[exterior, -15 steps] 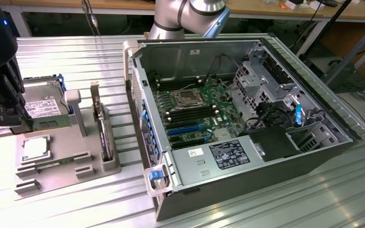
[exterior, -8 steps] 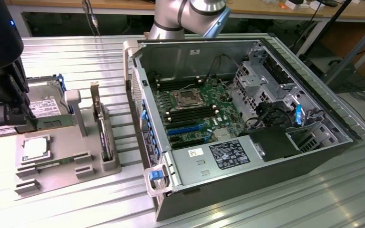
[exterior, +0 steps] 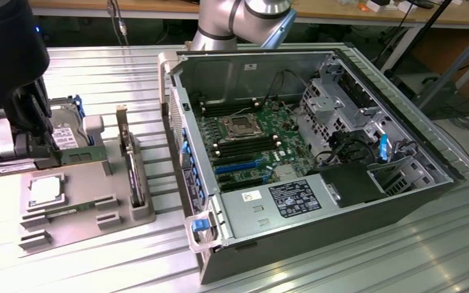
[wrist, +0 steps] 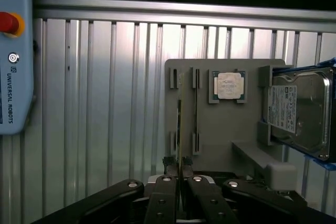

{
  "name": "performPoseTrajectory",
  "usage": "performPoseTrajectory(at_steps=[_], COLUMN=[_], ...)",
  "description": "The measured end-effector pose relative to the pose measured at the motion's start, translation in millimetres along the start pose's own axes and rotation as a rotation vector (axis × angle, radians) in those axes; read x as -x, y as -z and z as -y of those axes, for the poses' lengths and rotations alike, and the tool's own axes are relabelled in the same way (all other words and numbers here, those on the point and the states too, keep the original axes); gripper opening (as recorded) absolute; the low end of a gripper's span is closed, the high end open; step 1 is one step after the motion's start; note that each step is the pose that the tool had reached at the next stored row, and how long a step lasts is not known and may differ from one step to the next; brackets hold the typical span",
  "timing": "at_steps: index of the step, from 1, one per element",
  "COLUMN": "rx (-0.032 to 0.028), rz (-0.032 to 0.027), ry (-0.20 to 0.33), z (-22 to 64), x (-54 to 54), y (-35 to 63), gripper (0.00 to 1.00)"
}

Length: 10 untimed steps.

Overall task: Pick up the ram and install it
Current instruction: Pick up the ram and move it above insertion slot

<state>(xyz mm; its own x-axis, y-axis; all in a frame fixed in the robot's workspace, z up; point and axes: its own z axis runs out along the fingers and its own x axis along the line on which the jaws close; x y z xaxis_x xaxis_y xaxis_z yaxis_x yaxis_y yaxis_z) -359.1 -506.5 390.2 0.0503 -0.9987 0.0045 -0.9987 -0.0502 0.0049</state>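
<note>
Ram, one thin green stick seen edge-on, hangs above the one grey moulded tray, pinched by my nearly closed tool. Beyond the tool sit one square silver chip and one boxy metal drive on that tray.

Tool tight on edge-on ram over grey holder
</note>
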Motion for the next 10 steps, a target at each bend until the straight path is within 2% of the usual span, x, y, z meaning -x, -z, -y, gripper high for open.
performPoseTrajectory(at_steps=[10], rx=[-0.0001], rz=[0.0001], ry=[0.0], z=[9.9], x=[-0.5], y=[0.0], gripper=[0.14])
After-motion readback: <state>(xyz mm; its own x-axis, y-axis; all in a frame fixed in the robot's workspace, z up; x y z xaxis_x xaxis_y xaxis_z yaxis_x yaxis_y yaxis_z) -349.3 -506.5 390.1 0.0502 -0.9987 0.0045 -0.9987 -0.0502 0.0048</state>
